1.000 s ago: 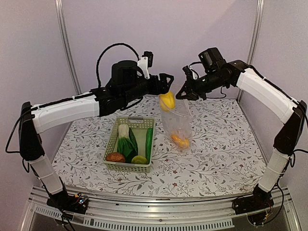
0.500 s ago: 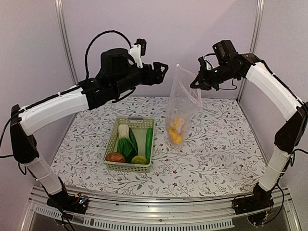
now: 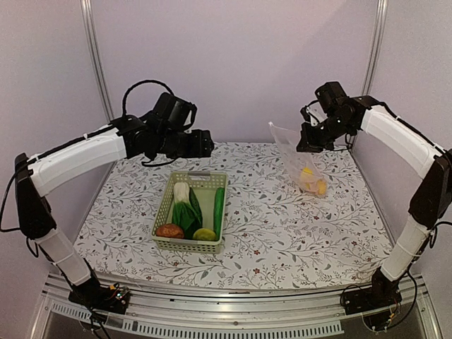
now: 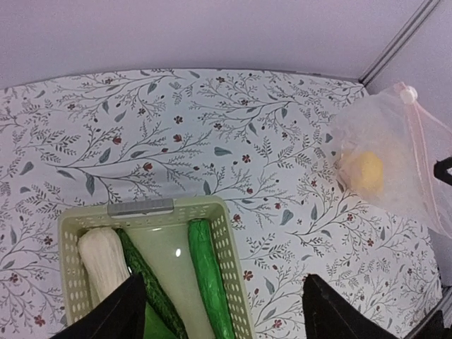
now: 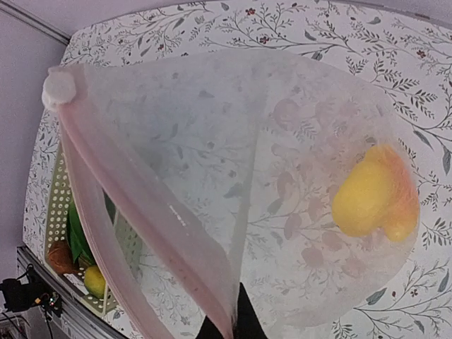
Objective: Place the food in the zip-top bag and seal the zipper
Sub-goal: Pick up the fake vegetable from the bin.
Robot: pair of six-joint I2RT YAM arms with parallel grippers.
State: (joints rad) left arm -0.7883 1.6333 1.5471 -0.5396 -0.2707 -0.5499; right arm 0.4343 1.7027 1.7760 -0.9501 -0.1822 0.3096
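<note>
The clear zip-top bag hangs tilted from my right gripper, which is shut on its mouth edge at the back right. Its bottom rests on the table with orange and yellow fruits inside. In the right wrist view the pinkish zipper runs down to my right gripper, and a yellow fruit lies in the bag. My left gripper is open and empty above the basket's far end; it also shows in the left wrist view. The bok choy, cucumber, reddish-brown piece and yellow-green fruit lie in the basket.
The pale green lattice basket stands at the table's middle left; it also shows in the left wrist view. The floral cloth covers the table. Walls and metal posts close the back and sides.
The left gripper dropped the yellow fruit into the bag, then drew back left and down over the basket. The right gripper carried the bag right and lowered it.
</note>
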